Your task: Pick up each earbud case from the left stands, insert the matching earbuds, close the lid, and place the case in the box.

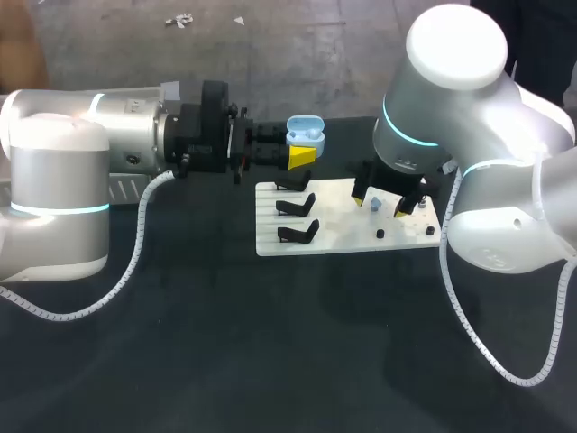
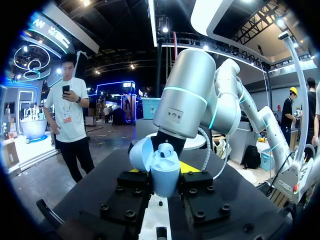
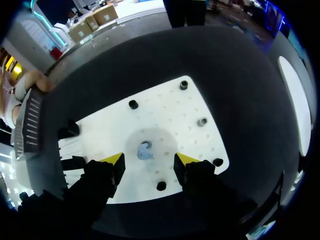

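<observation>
My left gripper (image 1: 301, 153) is shut on a light-blue earbud case (image 1: 305, 133), held above the back edge of the white board (image 1: 343, 236). The case's lid stands open, and in the left wrist view the case (image 2: 165, 172) sits upright between the black fingers with an earbud in it. Over the board's right half my right gripper (image 1: 380, 204) points straight down. Its jaws are open on either side of a small blue earbud (image 3: 145, 151) that lies on the board (image 3: 170, 107). Neither yellow fingertip (image 3: 113, 159) touches the earbud.
Three black case stands (image 1: 296, 207) sit in a row on the board's left part. Several small black pegs (image 3: 133, 104) stick up around the earbud. Dark tabletop (image 1: 270, 343) lies in front of the board.
</observation>
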